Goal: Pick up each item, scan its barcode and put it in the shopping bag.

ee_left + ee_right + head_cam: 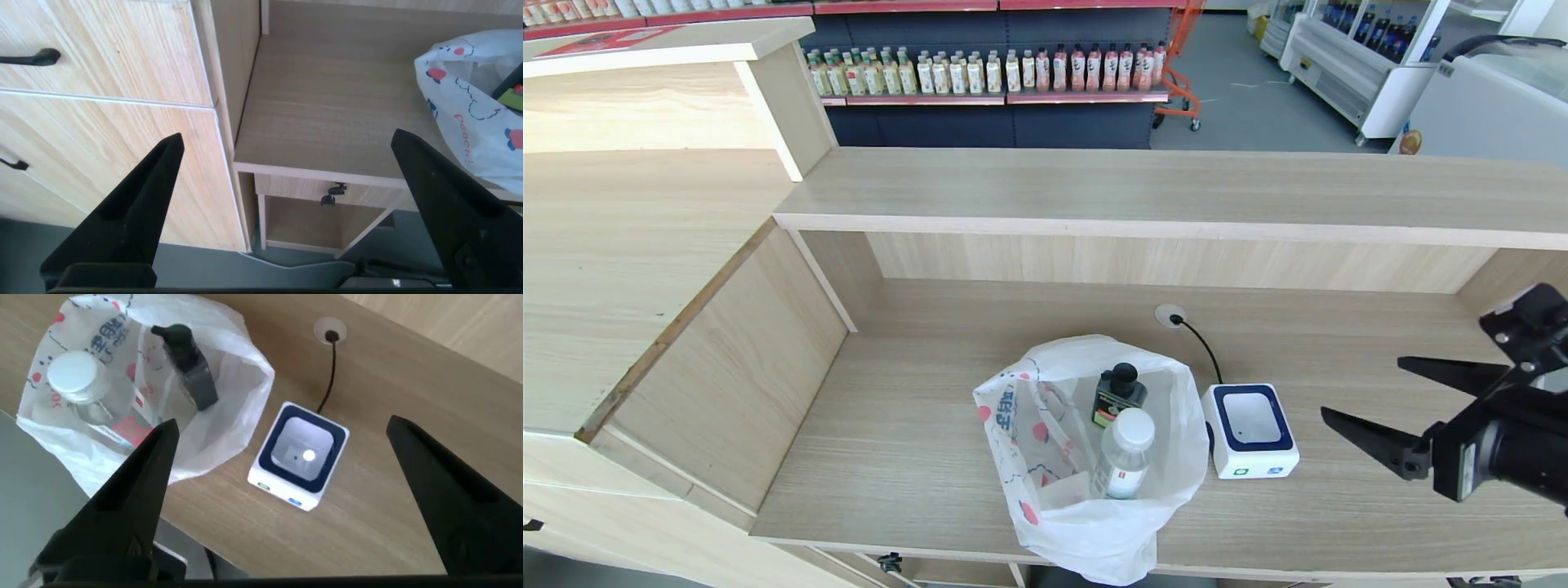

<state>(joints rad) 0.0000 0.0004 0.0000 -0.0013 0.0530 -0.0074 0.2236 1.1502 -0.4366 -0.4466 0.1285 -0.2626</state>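
Observation:
A white plastic shopping bag with red prints stands open on the wooden counter. Inside it are a dark pump bottle and a clear bottle with a white cap. The bag, the pump bottle and the clear bottle also appear in the right wrist view. A white and blue barcode scanner sits just right of the bag, also seen as the scanner. My right gripper hovers open and empty to the right of the scanner. My left gripper hangs open and empty above the counter's front left edge, beside the bag.
A black cable runs from the scanner to a round port in the counter. A raised wooden ledge borders the back and a side panel the left. Drawers with black handles sit under the counter.

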